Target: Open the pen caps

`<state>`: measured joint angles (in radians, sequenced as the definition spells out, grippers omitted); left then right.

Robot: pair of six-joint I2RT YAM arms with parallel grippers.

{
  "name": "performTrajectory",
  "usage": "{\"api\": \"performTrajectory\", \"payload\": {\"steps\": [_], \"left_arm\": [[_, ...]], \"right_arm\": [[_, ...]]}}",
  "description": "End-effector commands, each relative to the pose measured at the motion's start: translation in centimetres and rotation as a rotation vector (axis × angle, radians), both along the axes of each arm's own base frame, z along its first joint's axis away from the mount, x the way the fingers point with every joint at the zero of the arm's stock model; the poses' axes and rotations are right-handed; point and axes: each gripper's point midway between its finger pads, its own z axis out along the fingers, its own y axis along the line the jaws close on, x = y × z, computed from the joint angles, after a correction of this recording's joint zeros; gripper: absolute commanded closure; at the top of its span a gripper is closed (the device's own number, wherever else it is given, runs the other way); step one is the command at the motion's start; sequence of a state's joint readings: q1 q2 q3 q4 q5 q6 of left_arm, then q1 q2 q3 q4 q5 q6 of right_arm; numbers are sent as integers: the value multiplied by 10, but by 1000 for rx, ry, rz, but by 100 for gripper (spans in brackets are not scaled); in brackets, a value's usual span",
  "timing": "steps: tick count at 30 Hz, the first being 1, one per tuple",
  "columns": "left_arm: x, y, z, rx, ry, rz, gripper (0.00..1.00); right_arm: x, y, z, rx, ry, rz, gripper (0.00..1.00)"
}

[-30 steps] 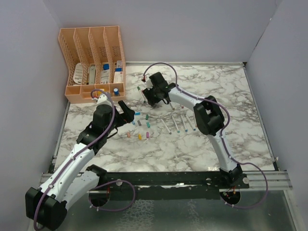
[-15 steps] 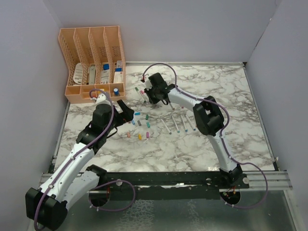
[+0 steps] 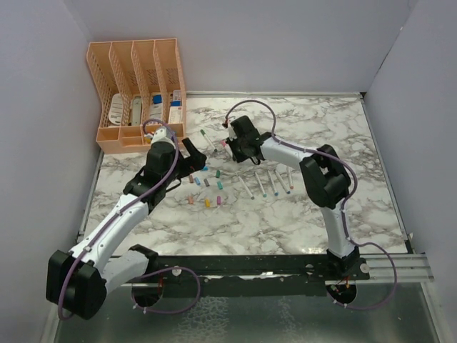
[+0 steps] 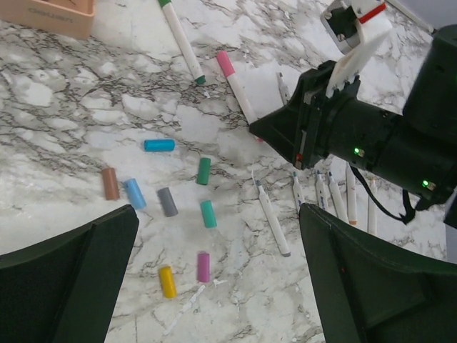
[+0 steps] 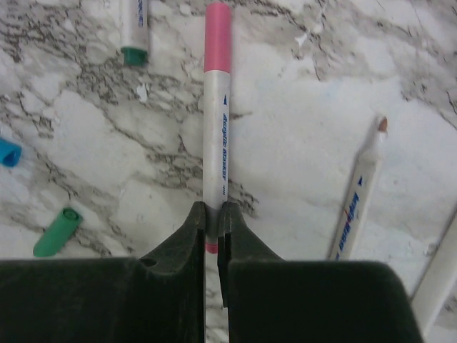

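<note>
On the table [image 3: 371, 128], the left fingers [image 4: 71, 271] hang wide open and empty; the right fingers [image 5: 189, 243] are clamped on a pink-capped pen [image 5: 216, 128] toward the far edge. That and a green-capped pen [image 4: 182, 39] seem all that's left; other pens [image 3: 268, 184] lie bare by loose pen caps [image 4: 168, 201]

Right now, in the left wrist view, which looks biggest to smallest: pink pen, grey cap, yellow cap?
Largest: pink pen, clearly.
Then grey cap and yellow cap: they look alike, so I won't rank them.
</note>
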<state>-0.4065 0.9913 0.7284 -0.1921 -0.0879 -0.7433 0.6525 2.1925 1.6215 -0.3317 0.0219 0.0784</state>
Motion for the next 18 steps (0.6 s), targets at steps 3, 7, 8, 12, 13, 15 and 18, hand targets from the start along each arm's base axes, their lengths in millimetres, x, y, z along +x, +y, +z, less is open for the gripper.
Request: {"api": "performTrajectory", "payload": {"steps": [3, 7, 8, 12, 13, 15, 18], "left_arm": [[37, -42, 18, -111, -52, -114, 2], [59, -68, 18, -188, -28, -168, 3], [64, -75, 19, -212, -23, -183, 3], [83, -96, 34, -315, -40, -216, 4], [87, -100, 37, -337, -44, -219, 4], [94, -105, 44, -369, -54, -218, 4], [102, -110, 51, -409, -64, -218, 5]], "right_arm": [[-17, -20, 77, 69, -96, -25, 99], [-39, -25, 108, 128, -117, 14, 99], [-44, -27, 114, 141, -122, 19, 99], [-62, -28, 138, 199, -129, 45, 99], [-65, -29, 143, 213, -131, 48, 99], [-71, -29, 152, 238, -137, 58, 99], [-78, -28, 163, 266, -139, 74, 99]]}}
